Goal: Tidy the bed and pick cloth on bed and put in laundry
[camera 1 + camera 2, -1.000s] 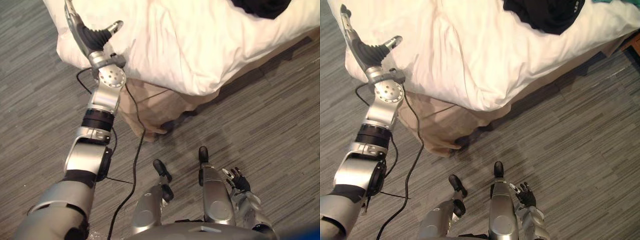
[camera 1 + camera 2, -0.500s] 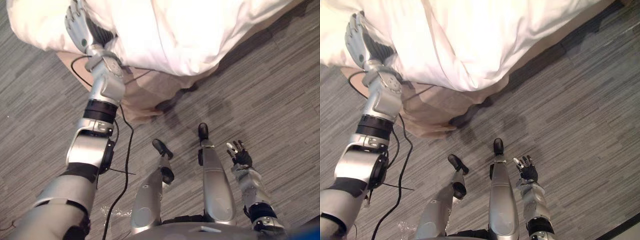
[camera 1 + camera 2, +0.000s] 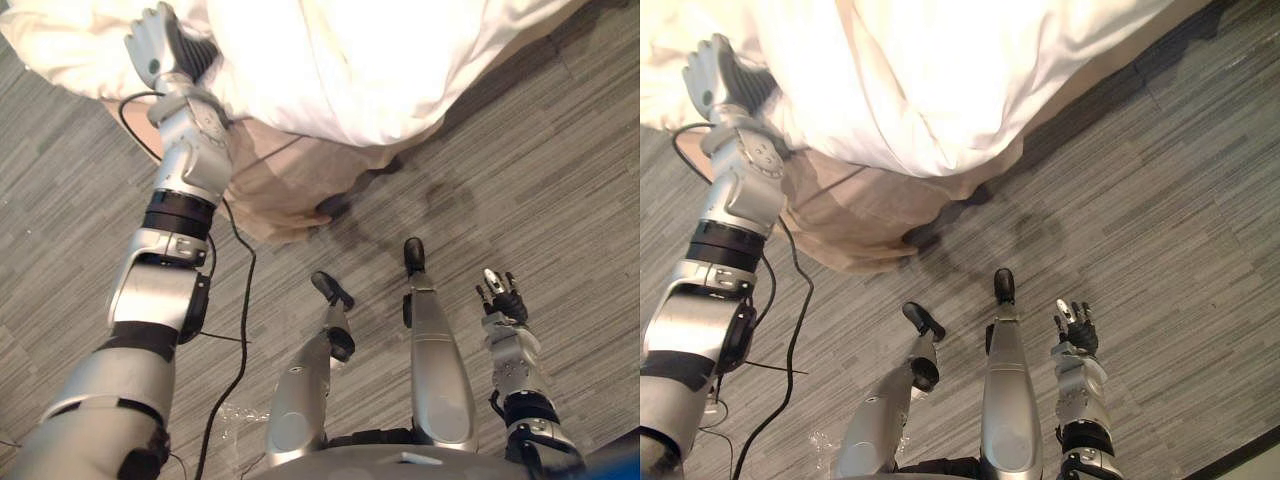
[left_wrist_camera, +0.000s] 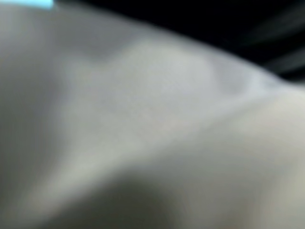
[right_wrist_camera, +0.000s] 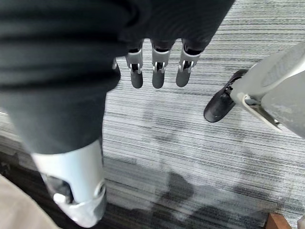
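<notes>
A white duvet (image 3: 350,60) hangs over the bed's corner, with a beige bed skirt (image 3: 285,185) below it. My left hand (image 3: 160,52) is raised at the duvet's hanging edge, its fingers curled into the white cloth. The left wrist view has pale cloth (image 4: 152,143) pressed right up against it. My right hand (image 3: 503,298) hangs low at my right side over the floor. Its fingers (image 5: 155,71) are straight and hold nothing.
Grey striped carpet (image 3: 560,180) runs along the bed's side and around its corner. The bed skirt's corner (image 3: 865,250) reaches the floor just in front of me. A dark strip (image 3: 1240,450) crosses the lower right corner of the floor.
The camera has tilted down, so the black cloth on the bed has left the picture. My left hand's straight fingers have curled onto the duvet's edge. The right hand stays open.
</notes>
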